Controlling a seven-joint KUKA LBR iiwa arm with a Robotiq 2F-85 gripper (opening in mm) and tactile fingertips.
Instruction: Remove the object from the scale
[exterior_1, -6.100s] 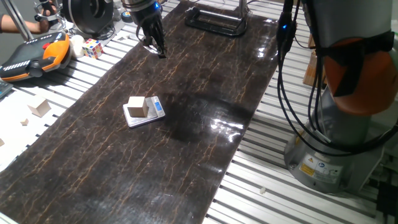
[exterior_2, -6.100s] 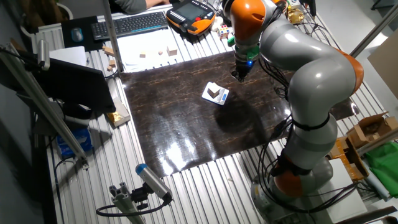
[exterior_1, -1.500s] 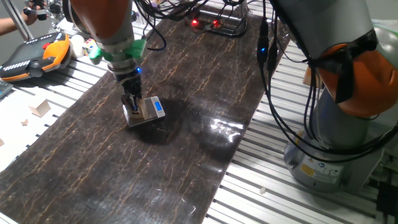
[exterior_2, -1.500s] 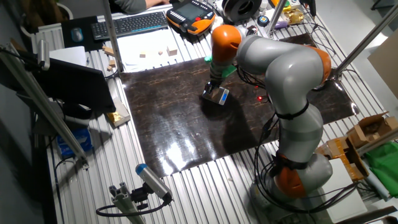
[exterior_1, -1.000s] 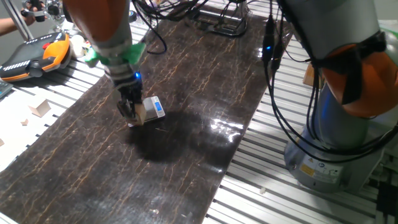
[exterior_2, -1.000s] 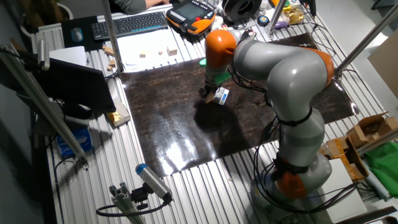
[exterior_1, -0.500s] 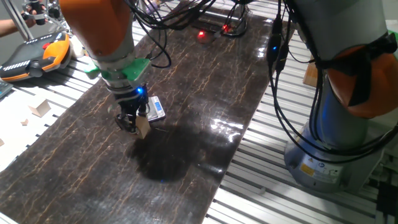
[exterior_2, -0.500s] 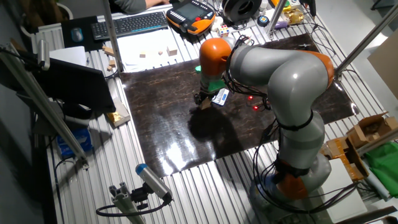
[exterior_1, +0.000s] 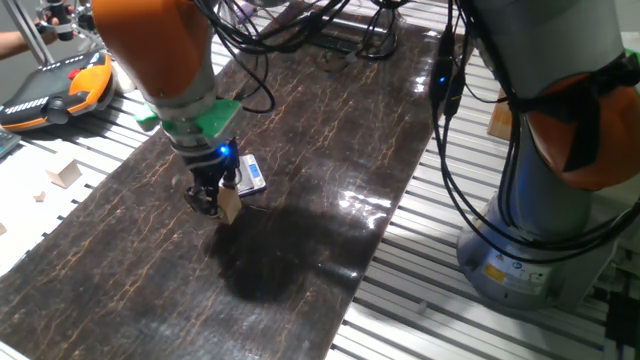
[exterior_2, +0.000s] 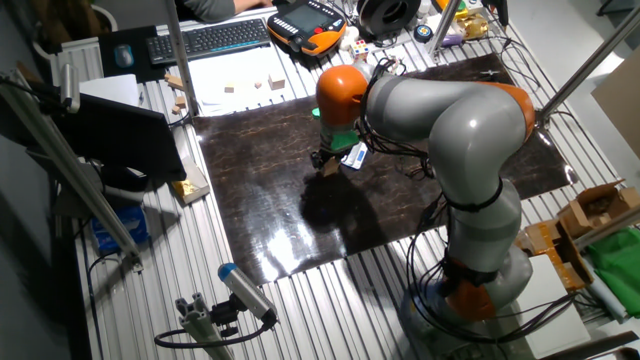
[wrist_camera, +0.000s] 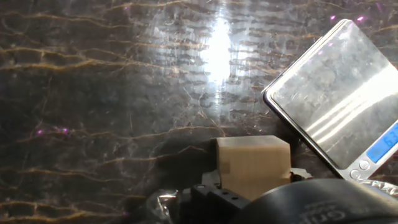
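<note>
Gripping the wooden cube (wrist_camera: 253, 163) between clamped fingers, the gripper (exterior_1: 210, 196) holds it beside the scale (wrist_camera: 339, 96), whose bare platform lies off to one side of the fingertips. A slack grip could drop the cube back against the scale's edge.

The small light-tan wooden cube (wrist_camera: 254, 163) is showing plain pale faces. The flat pocket scale (wrist_camera: 339, 99) is gleaming silver, with a bright blue display strip at its near right end. The glossy dark brown mat (exterior_1: 330, 130) is carrying thin golden veins. The arm's orange link (exterior_1: 150, 40) is ending in a green collar (exterior_1: 190, 113).
</note>
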